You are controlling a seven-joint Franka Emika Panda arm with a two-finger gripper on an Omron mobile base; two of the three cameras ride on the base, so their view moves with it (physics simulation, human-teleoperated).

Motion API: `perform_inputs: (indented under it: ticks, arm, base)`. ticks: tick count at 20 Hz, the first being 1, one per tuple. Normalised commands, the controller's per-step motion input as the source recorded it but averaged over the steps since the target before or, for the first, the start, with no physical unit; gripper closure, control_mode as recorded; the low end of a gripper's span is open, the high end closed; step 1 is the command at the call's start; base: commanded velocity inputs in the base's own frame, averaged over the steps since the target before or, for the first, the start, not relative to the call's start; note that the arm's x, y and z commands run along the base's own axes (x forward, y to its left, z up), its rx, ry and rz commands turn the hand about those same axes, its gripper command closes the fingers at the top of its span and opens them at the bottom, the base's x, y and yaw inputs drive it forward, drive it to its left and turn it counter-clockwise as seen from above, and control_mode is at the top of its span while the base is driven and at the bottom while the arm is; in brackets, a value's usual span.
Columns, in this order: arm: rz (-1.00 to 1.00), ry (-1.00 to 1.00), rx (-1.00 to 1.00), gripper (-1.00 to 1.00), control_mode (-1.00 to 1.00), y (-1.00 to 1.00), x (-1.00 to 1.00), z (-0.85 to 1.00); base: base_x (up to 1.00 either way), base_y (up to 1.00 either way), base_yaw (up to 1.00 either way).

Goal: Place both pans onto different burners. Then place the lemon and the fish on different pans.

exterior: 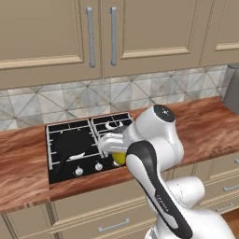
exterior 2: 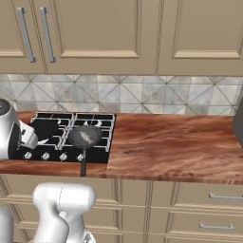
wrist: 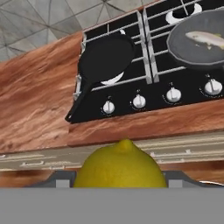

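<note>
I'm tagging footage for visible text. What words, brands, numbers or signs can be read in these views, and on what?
No text can be read.
Robot arm: a pale line of lettering runs along the dark strip on its forearm, too blurred to read.
Hob knobs: plain, with no legible markings.
Lemon, fish, both pans: no labels.

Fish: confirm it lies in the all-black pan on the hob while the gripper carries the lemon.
Not quite. The fish lies in the grey pan; the black pan is empty, as the hand view shows. The gripper does carry the lemon.
</note>
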Motion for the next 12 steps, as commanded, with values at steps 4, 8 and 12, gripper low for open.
perform_inputs:
  ticks: [4,8,12]
  arm:
    - [0.03,-0.04,-0.01,1.0,-1.0,0.18,0.41,0.15]
    - [0.02,-0.02,0.0,1.0,-1.0,0.23,0.57,0.02]
    - [0.0,-0.01,0.0,1.0,-1.0,0.23,0.65,-0.08]
  base:
    - [0.0,0.0,0.0]
    - [0.0,0.0,0.0]
    - [0.0,0.0,0.0]
